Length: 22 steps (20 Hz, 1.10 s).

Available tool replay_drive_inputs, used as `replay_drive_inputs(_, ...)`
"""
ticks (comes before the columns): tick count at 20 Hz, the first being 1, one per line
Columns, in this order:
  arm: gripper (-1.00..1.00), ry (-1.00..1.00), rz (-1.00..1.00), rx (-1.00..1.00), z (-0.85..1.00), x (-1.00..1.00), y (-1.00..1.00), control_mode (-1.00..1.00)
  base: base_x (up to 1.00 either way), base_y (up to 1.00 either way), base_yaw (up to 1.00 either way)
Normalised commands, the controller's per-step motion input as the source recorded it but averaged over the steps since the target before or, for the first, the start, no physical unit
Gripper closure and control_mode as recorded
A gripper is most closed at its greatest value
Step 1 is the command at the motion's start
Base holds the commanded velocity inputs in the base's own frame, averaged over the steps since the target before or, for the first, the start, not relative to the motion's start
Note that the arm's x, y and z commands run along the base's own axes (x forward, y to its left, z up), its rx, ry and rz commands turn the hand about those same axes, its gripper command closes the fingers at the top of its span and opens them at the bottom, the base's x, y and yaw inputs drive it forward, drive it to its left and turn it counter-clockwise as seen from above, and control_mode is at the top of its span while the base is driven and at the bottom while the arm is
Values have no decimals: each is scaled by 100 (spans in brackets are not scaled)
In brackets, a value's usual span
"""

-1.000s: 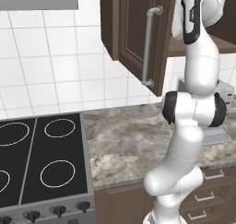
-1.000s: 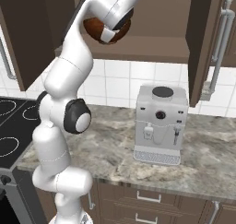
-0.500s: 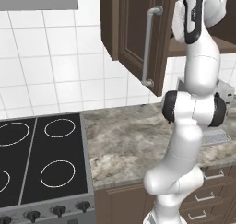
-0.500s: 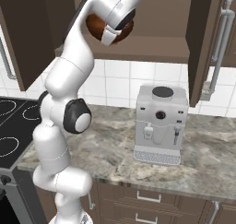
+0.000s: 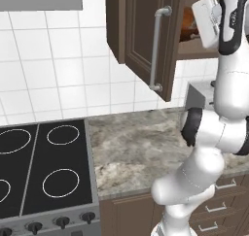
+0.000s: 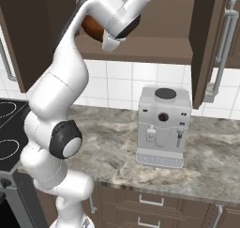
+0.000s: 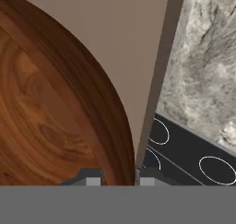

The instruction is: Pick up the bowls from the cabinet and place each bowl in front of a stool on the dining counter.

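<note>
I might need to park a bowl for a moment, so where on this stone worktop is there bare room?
The grey marbled stone worktop is bare between the black stove and the white coffee machine. More bare stone lies right of the machine. It is tight up at the open brown wooden cabinet, where the arm reaches the dark reddish-brown wooden bowl.

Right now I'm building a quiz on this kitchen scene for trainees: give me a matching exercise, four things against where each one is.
Things:
1. wooden bowl
2. coffee machine
3. stove
4. silver bar handle

Places:
A. on the open cabinet door
B. standing on the stone worktop below the cabinet
C. set into the worktop's left end
D. on the cabinet shelf, its rim between the gripper's tips

Pairs: 1-D, 2-B, 3-C, 4-A
</note>
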Motion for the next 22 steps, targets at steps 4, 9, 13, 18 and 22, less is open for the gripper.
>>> replay_drive_inputs(4, 100, -7, 0, 0, -23, -100, 0, -100, 0, 0, 0)
replay_drive_inputs(9, 100, 5, 0, 0, -14, -100, 0, -100, 0, 0, 0)
replay_drive_inputs(13, 100, 16, 0, -3, -14, -100, 0, -100, 0, 0, 0)
replay_drive_inputs(18, 100, 29, 0, -3, -1, -100, 0, -100, 0, 0, 0)
replay_drive_inputs(22, 100, 24, 0, -4, -13, -96, 0, -100, 0, 0, 0)
